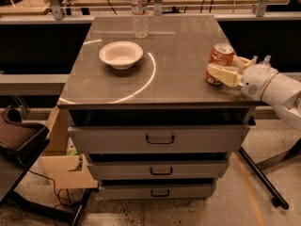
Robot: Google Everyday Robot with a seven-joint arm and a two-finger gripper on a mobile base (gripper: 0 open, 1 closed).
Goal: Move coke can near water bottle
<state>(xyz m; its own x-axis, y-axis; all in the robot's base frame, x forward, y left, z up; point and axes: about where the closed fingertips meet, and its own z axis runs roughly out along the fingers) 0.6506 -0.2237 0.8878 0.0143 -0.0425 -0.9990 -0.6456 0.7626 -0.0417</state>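
Reaching in from the right, the gripper point(220, 67) is clamped around the coke can point(221, 54), which stands upright near the right front edge of the cabinet top point(183, 36). I see a white bowl point(121, 54) well apart to its left. The water bottle point(139, 12) stands upright at the far edge, behind the bowl.

We see a cream gripper point(225, 69) clasping the red, white-marked coke can point(221, 55) at the right of the grey table point(183, 86); white bowl point(121, 54).

White arm point(282, 86), cream end effector point(221, 66), right
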